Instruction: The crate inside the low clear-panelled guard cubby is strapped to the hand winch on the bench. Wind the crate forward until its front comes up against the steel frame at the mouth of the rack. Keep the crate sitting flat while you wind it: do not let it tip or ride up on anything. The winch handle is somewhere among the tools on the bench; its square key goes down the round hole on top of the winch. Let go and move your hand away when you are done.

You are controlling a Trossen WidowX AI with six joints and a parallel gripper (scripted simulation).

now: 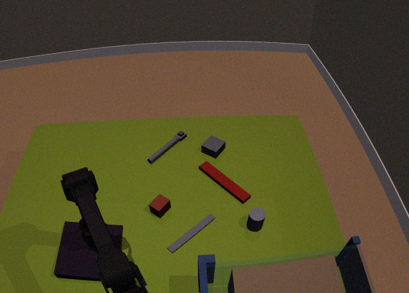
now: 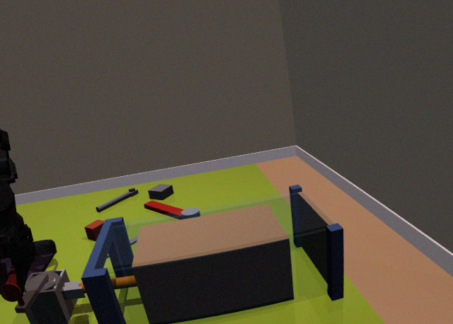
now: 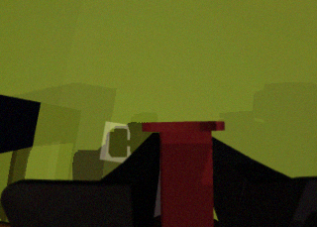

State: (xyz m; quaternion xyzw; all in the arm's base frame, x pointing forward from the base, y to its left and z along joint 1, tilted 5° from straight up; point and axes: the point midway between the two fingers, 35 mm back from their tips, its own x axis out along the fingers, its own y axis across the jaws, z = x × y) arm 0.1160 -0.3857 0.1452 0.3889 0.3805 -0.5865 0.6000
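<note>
My gripper point(image 2: 18, 282) point(image 3: 178, 140) is shut on the red grip of the winch handle point(image 2: 11, 290) point(image 3: 186, 187), beside the winch. The handle's grey arm reaches over the top of the winch point(image 2: 49, 302); its key is hidden. An orange strap point(image 2: 124, 282) runs from the winch through the blue steel frame point(image 2: 95, 273) point(image 1: 202, 273) to the crate point(image 2: 219, 280) point(image 1: 287, 276). The crate sits flat between the clear panels, with a gap between its front and the frame. In the top view the gripper is hidden.
On the green mat point(image 1: 115, 144) lie a grey rod tool point(image 1: 165, 148) point(image 2: 115, 200), a grey block point(image 1: 213, 146), a red bar point(image 1: 224, 181), a red block point(image 1: 160, 205), a flat grey strip point(image 1: 191, 233) and a grey cylinder point(image 1: 255, 219). A dark purple slab point(image 1: 69, 260) lies under the arm.
</note>
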